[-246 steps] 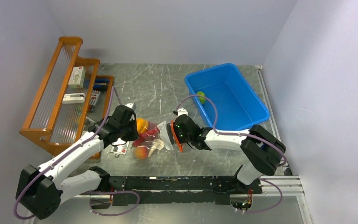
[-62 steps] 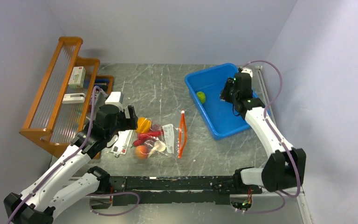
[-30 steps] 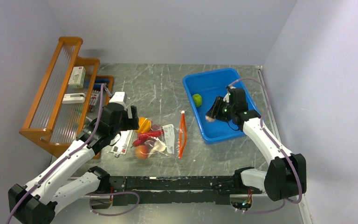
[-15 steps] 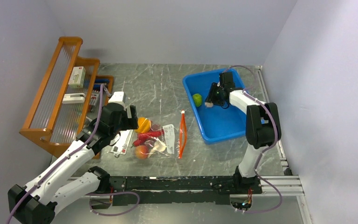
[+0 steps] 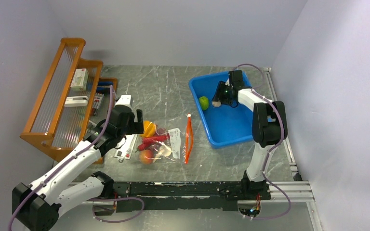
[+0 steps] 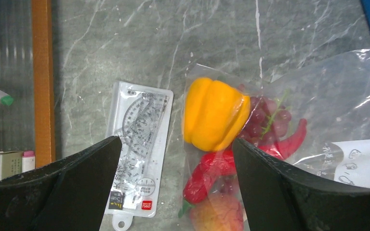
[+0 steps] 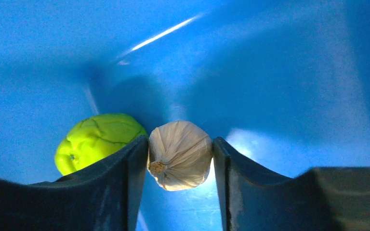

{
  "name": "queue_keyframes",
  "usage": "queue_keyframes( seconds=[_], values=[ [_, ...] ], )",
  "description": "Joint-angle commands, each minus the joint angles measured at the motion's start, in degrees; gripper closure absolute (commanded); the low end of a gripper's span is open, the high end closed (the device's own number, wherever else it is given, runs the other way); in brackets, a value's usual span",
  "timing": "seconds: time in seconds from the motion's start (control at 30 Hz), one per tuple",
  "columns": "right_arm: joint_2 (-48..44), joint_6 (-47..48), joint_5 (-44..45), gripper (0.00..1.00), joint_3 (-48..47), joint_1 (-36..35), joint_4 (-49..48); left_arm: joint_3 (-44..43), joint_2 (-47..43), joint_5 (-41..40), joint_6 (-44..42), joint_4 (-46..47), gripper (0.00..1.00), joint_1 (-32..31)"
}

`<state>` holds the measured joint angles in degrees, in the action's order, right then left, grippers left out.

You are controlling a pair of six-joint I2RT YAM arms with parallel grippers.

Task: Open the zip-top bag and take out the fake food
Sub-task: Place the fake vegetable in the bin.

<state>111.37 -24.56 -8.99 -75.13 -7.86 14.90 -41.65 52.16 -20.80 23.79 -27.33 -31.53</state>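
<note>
Where the right arm reaches into the blue bin point(image 5: 236, 122), the right gripper point(image 7: 180, 166) has its jaws closed narrowly on the garlic bulb point(image 7: 180, 154), one finger against each side. The green bell pepper lies on the bin floor just beside the gripper; whether it touches the finger cannot be told, nor whether the garlic rests on the floor.

The left gripper point(image 6: 176, 142) hangs over the table with jaws spread wide and nothing between them. Below it the zip-top bag point(image 5: 168, 142) lies flat on the grey marble-patterned table point(image 5: 164, 91), its orange zip strip point(image 5: 188, 139) bowed into a narrow loop at the end toward the bin. Inside the bag are the orange-yellow bell pepper point(image 6: 214, 113), purple grapes point(image 6: 265, 118), red chillies point(image 6: 212, 173) and a peach point(image 6: 217, 216). A protractor packet point(image 6: 139, 149) lies just beside the bag, toward the wooden rack point(image 5: 53, 96).
</note>
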Motion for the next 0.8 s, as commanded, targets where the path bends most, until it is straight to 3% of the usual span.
queue_keyframes(
  seconds=[0.0, 0.23, 0.37, 0.47, 0.77],
  values=[
    [-3.1, 1.4, -3.7, 0.44, 1.1, 3.9, -0.3, -2.3, 1.7, -0.1, -0.8, -0.8, 0.02, 0.3],
    [-4.2, 2.4, -11.4, 0.39, 3.6, 4.8, -1.2, -2.1, 2.1, 0.9, -0.7, -0.4, 0.02, 0.3],
    [-6.0, 0.7, -13.7, 0.45, 6.0, 4.7, -4.7, -2.3, 2.3, 0.7, -0.5, -0.7, 0.02, 0.3],
    [-4.3, -0.7, -15.2, 0.56, 6.3, 4.8, -5.4, -2.3, 2.8, 0.9, -0.4, -0.8, 0.02, 0.3],
    [3.0, -2.9, -20.1, 0.59, 1.2, 4.8, -6.5, -3.1, 4.1, 0.8, -0.5, -1.8, 0.02, 0.3]
  ],
)
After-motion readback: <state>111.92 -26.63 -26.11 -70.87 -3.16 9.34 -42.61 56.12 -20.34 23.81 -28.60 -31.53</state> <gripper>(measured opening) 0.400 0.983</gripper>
